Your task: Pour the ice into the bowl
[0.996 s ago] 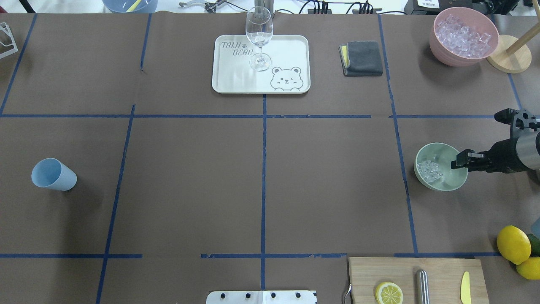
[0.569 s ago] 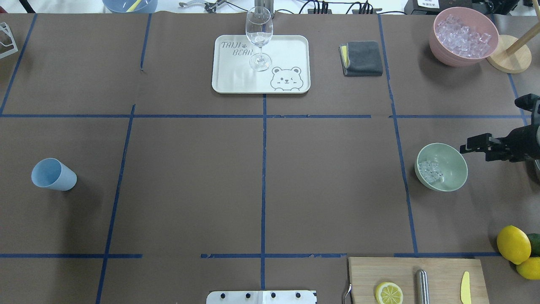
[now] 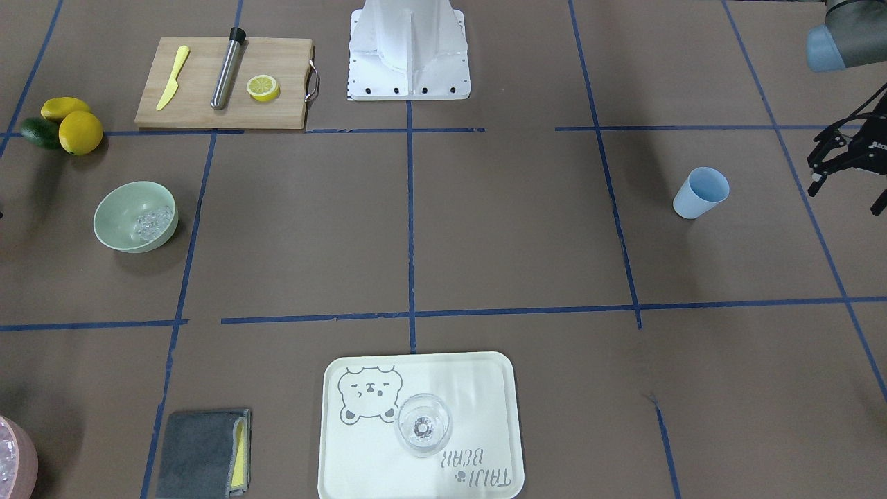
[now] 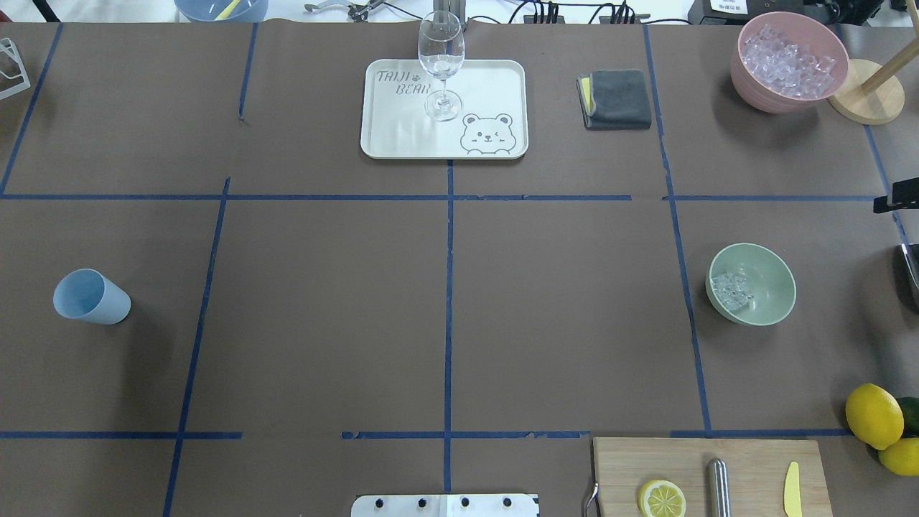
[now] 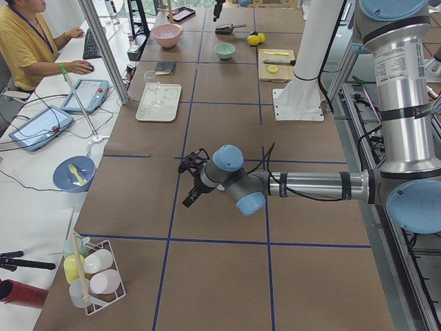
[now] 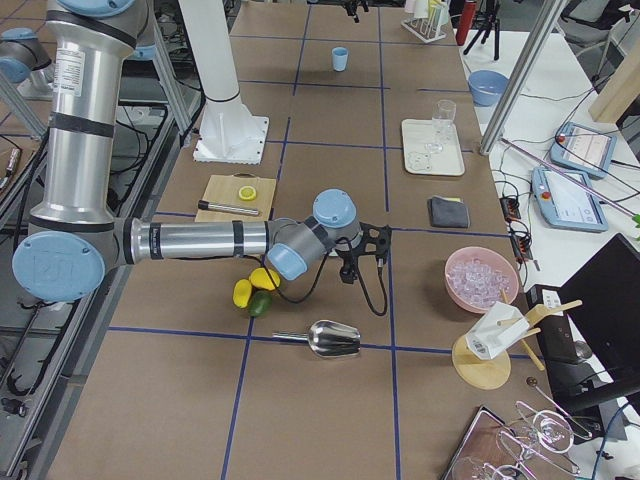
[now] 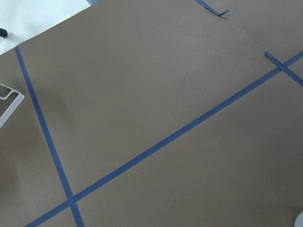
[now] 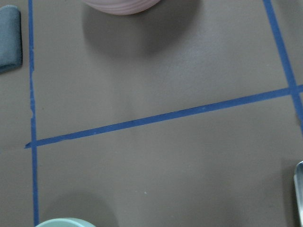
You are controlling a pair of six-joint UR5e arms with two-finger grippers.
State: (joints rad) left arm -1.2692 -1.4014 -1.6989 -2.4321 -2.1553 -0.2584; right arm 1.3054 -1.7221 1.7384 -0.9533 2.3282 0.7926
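The pale sage-green bowl [image 4: 772, 287] stands at the right of the table, with a small pile of clear ice [image 4: 732, 291] inside it. Bowl [image 3: 118, 208] and ice [image 3: 154, 222] also show in the front-facing view. My right gripper [image 6: 362, 265] is off to the bowl's right and apart from it. Only a black sliver of it [image 4: 894, 203] shows overhead, but it is open. My left gripper [image 3: 845, 190] hangs open and empty beyond the blue cup [image 3: 700, 192].
A pink container of ice [image 4: 790, 61] stands at the back right beside a wooden stand [image 4: 865, 90]. A metal scoop [image 6: 330, 338] lies on the table right of the bowl. Lemons [image 4: 872, 415], a cutting board [image 4: 711, 474], a tray with a glass [image 4: 441, 108] and a grey cloth [image 4: 617, 98] are around.
My right gripper has drawn back from the bowl's right rim toward the right, almost leaving the overhead view. The bowl and ice have stayed put.
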